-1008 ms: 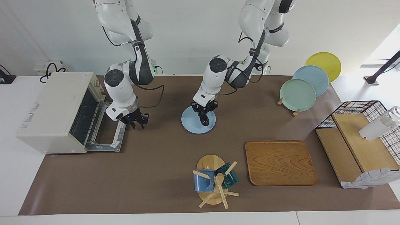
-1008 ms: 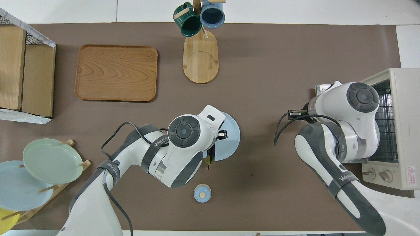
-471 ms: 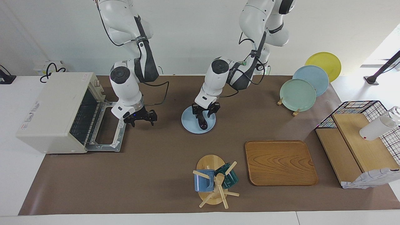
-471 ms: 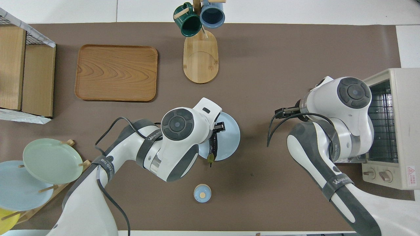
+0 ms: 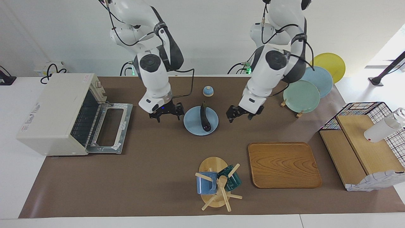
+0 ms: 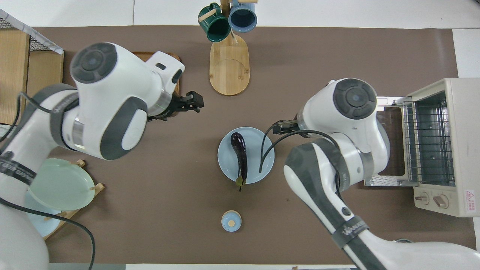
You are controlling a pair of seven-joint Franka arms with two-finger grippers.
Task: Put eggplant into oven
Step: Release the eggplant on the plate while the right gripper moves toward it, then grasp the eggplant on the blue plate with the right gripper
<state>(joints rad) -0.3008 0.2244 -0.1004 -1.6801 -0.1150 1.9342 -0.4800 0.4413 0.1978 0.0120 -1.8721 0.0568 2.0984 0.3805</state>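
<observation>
Oven [image 5: 53,114] is sitting at the right arm's end, door dropped open. Eggplant [image 5: 204,117] is lying on the blue plate [image 5: 191,123] mid-table, ungripped. Right gripper [image 5: 166,113] and left gripper [image 5: 241,114] are hovering either side of the plate, fingers spread, empty.

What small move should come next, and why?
Probably bring the open right gripper down over the eggplant: it lies free on the blue plate, the oven door is already down, and the left gripper hangs open, holding nothing.
</observation>
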